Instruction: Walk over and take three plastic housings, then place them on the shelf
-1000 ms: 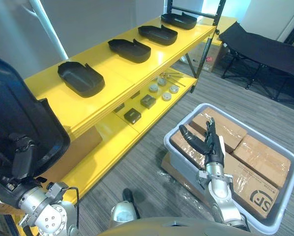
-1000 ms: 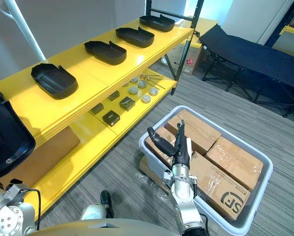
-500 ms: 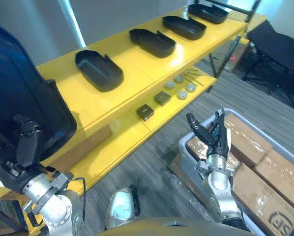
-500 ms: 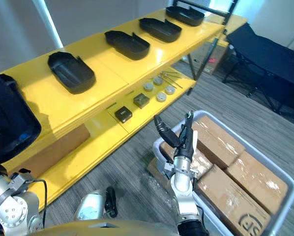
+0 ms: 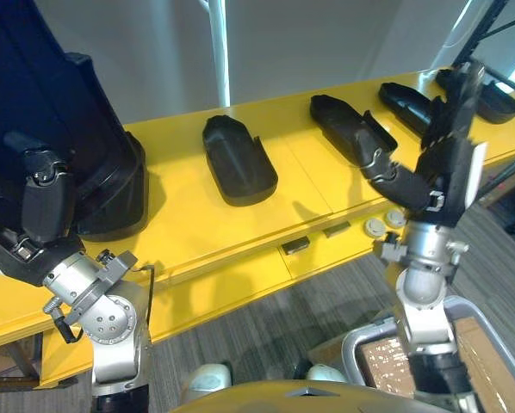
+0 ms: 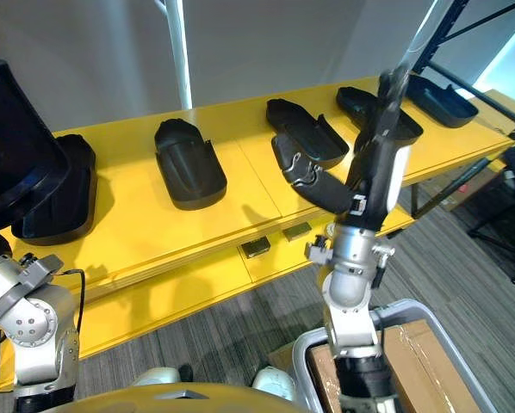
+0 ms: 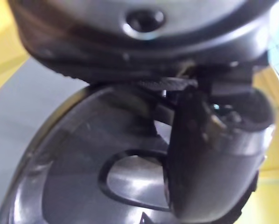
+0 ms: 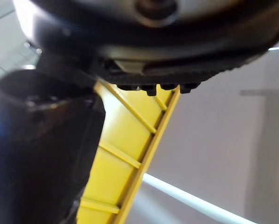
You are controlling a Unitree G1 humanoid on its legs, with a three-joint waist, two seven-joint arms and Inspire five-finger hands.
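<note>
My left hand (image 5: 42, 206) is shut on a large black plastic housing (image 5: 51, 112), held upright at the left end of the yellow shelf (image 5: 180, 228). It is in the air, not resting on the shelf top. In the left wrist view the thumb (image 7: 209, 154) curls over the housing's wall (image 7: 79, 154). Several more black housings lie in a row along the shelf top, the nearest (image 5: 238, 161) at the shelf's left end, partly behind the held one, another (image 5: 350, 129) further right. My right hand (image 5: 447, 129) stands raised in front of the shelf's right part, fingers straight, holding nothing.
A lower yellow shelf carries small dark blocks (image 5: 296, 245) and round discs (image 5: 375, 227). A grey tote (image 6: 309, 353) with cardboard boxes (image 6: 412, 353) stands on the floor at the lower right. A black folding cot (image 6: 503, 194) shows at the far right.
The camera has swung and closed in on the shelf. My right hand has risen from over the tote to shelf height. The held housing is still in the air, in front of the shelf's left end.
</note>
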